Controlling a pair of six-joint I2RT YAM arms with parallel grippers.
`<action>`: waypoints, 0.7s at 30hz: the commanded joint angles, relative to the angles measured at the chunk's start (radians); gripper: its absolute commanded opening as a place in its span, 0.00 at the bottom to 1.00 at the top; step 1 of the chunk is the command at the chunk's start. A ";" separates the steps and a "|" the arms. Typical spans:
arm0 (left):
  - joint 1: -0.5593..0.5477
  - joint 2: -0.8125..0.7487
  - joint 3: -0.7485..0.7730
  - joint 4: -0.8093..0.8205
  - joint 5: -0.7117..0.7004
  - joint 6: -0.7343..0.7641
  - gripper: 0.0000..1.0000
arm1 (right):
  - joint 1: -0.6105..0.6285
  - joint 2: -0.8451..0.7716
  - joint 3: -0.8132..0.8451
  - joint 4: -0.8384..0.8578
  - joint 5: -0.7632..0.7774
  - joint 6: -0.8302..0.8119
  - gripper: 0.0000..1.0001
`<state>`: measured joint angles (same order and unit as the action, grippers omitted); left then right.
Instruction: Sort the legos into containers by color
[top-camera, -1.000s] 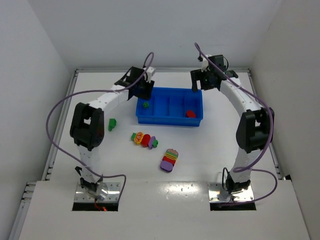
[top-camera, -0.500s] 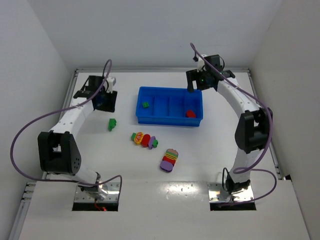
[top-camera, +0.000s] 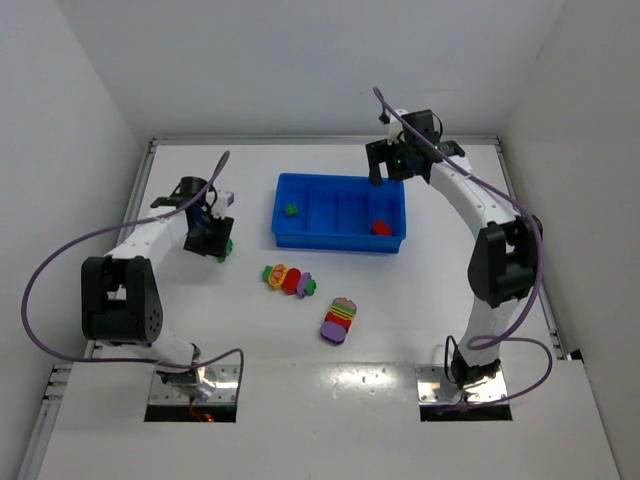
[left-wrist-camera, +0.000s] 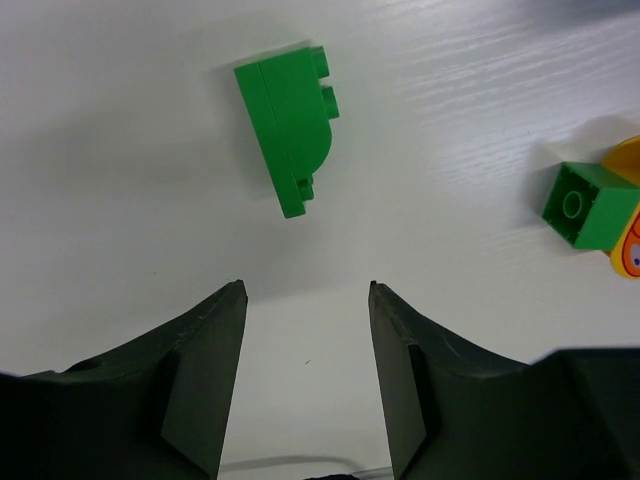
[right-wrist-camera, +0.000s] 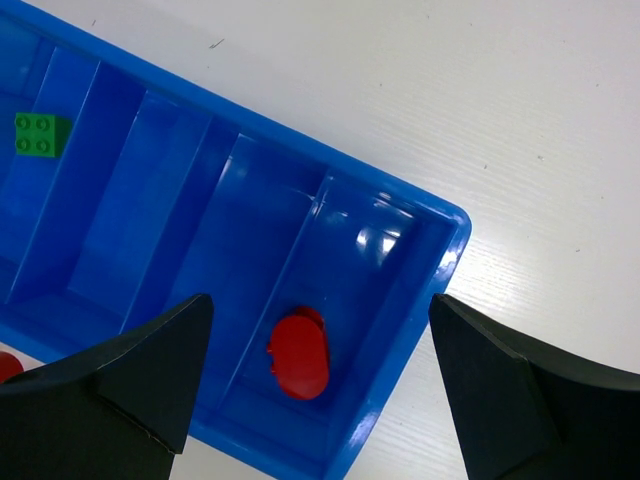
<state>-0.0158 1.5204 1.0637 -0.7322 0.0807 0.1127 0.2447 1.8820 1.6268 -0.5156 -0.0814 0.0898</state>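
Note:
The blue tray (top-camera: 338, 243) has four compartments; a green brick (top-camera: 291, 210) lies in the leftmost and a red brick (top-camera: 381, 227) in the rightmost. My left gripper (top-camera: 212, 238) is open and empty, low over the table beside a loose green curved brick (top-camera: 229, 244). In the left wrist view that brick (left-wrist-camera: 285, 135) lies just ahead of the open gripper (left-wrist-camera: 305, 290). My right gripper (top-camera: 400, 160) is open and empty above the tray's far right corner. In the right wrist view the gripper (right-wrist-camera: 320, 300) sits above the red brick (right-wrist-camera: 300, 355).
A multicoloured clump (top-camera: 288, 279) lies in front of the tray; its green end (left-wrist-camera: 590, 205) shows at the right of the left wrist view. A second clump (top-camera: 339, 320), purple, red, yellow and green, lies nearer. White walls enclose the table.
My left arm has swung from the tray's left end out to the left and come down by the loose green brick. My right gripper has shifted slightly left.

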 joint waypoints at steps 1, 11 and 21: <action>0.020 0.035 -0.011 0.036 0.001 -0.013 0.58 | 0.002 -0.009 0.005 0.034 0.005 0.002 0.89; 0.020 0.164 -0.011 0.137 0.031 -0.085 0.56 | -0.007 -0.018 -0.016 0.034 0.005 0.002 0.89; 0.020 0.208 -0.002 0.188 0.022 -0.085 0.48 | -0.016 -0.009 -0.007 0.034 0.005 0.002 0.89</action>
<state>-0.0051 1.7252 1.0550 -0.5819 0.0990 0.0399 0.2314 1.8820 1.6112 -0.5083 -0.0799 0.0898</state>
